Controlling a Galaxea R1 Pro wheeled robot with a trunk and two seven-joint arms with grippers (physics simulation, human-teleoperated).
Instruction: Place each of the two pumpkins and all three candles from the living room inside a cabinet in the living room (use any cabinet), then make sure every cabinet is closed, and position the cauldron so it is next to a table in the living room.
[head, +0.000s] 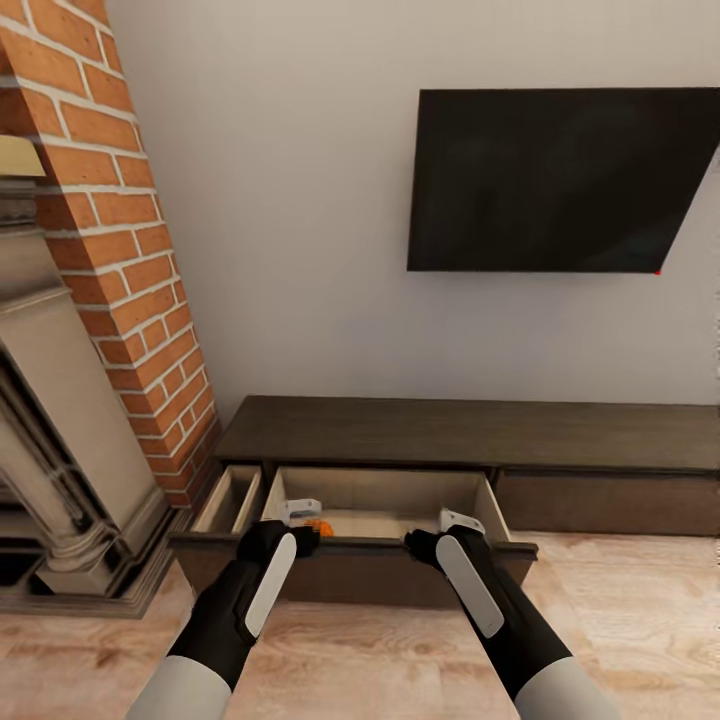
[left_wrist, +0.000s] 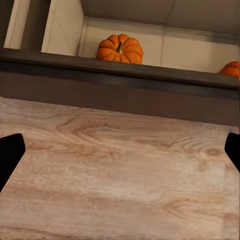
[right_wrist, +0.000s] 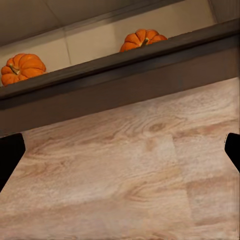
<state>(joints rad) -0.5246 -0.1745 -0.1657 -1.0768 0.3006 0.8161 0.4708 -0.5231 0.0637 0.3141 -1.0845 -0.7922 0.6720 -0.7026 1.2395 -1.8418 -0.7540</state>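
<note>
While the robot faces the long dark-brown cabinet (head: 470, 435) against the pale wall, both arms reach down toward its pulled-out drawer (head: 385, 510) — the landmark for all places below. Left of the drawer stand a brick chimney column (head: 120, 250) and a stone fireplace surround (head: 60, 440); just beside the drawer, on that same side, a narrower compartment (head: 228, 500) is also open, its inside pale beige. At the drawer's front lip, left part, hangs the left gripper (head: 305, 522); its wrist view shows the two dark fingertips (left_wrist: 11, 155) set far apart at the frame edges over wood floor (left_wrist: 120, 180), so the jaws are wide with nothing between them. Inside the drawer lie two pumpkins: one (left_wrist: 120, 48) by the front lip, seen whole in the left wrist view, and the second pumpkin (left_wrist: 231, 69) further along, cut by the frame edge; in the head view, a sliver of orange shows just behind the left gripper. At the drawer's front lip, right part, hangs the right gripper (head: 440, 530) — its fingertips (right_wrist: 10, 157) likewise spread wide, holding nothing. Above the cabinet, right of the drawer, a black television (head: 560, 180) is mounted on the wall.
</note>
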